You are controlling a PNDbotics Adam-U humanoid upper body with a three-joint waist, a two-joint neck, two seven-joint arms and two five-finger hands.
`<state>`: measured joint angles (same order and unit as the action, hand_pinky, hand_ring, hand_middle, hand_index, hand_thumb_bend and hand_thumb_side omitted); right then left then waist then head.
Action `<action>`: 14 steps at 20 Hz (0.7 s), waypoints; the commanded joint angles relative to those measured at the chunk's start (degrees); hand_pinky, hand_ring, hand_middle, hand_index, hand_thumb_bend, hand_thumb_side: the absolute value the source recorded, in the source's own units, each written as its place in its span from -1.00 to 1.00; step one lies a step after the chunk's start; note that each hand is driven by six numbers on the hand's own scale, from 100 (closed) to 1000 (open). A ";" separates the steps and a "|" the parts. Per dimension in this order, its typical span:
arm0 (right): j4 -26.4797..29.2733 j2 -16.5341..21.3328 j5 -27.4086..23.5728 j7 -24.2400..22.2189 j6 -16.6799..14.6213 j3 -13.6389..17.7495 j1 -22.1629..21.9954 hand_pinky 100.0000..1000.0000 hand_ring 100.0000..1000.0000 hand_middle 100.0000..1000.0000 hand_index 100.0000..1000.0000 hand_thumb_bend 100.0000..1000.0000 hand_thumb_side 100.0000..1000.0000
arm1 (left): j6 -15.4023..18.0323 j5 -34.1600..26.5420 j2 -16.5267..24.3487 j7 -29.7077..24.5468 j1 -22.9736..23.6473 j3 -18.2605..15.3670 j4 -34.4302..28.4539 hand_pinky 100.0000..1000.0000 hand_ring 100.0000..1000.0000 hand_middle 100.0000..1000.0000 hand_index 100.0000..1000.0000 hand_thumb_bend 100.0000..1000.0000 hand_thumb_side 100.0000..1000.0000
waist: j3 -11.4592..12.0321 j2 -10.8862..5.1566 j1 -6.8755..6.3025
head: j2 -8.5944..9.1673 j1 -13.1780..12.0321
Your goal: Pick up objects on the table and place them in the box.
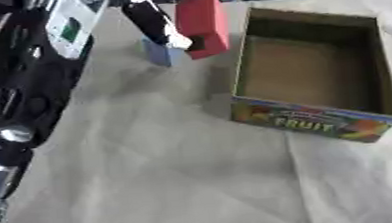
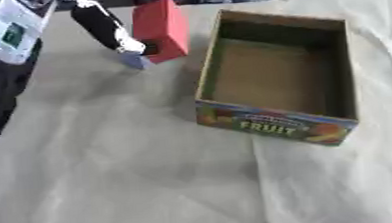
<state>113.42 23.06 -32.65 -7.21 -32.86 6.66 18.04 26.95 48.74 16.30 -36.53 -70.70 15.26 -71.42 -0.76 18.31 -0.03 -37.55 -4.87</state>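
Left eye view shows the left hand (image 1: 159,22) reaching in from the top of the picture, its black fingers tipped with pale parts, pressed against the near left face of a red block (image 1: 203,24). The fingers look curled against that face, though the thumb side is hidden behind the block, so the hold itself cannot be fully made out. The red block stands tilted, its top leaning toward the far edge, and it seems raised off the cloth; a shadow lies below it.

Just beside the fingertips in the picture, on the left and slightly lower, a small blue block (image 1: 159,52) sits on the table, well below the raised red block and apart from it.

To the right of the red block, close by but apart, stands the cardboard box (image 1: 380,64), open at the top, brown inside, with a bright printed front panel reading FRUIT. The red block is outside it, near its far left corner.

The table (image 1: 153,187) is covered with a pale creased cloth. Along the left side runs the robot's black arm with silver joints (image 1: 8,133), and near the upper left corner a white device with a green patch (image 2: 10,30) is mounted on the arm. The right hand does not show.
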 commanded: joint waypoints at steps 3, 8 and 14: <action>1.17 1.32 -2.47 2.46 -3.83 -0.56 2.04 0.66 0.43 0.06 0.68 -0.21 0.83 | 2.92 1.55 -3.09 -0.70 -1.54 -0.48 -0.30 -0.22 -0.10 1.00 -0.31 -1.00 -0.51 | -0.83 -0.87 0.27 | 1.08 -1.43; 1.17 1.22 -4.09 3.41 -6.43 -1.42 3.25 0.68 0.42 0.07 0.66 -0.22 0.82 | 3.54 2.47 -5.41 1.73 -1.36 0.51 0.21 -0.22 -0.10 1.00 -0.32 -1.00 -0.55 | -1.83 -0.58 0.23 | 1.63 -2.60; 1.17 0.64 -6.12 2.35 -6.95 -2.56 4.46 0.68 0.42 0.07 0.66 -0.22 0.83 | 4.64 4.36 -7.31 5.52 -0.71 1.37 0.95 -0.24 -0.11 1.00 -0.33 -1.00 -0.50 | -3.06 -0.21 0.23 | 2.08 -3.81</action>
<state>113.42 22.93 -38.06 -4.47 -39.65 4.13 21.73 30.92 52.68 9.07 -31.43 -70.49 16.64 -70.00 -3.74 19.15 0.06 -36.13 -8.35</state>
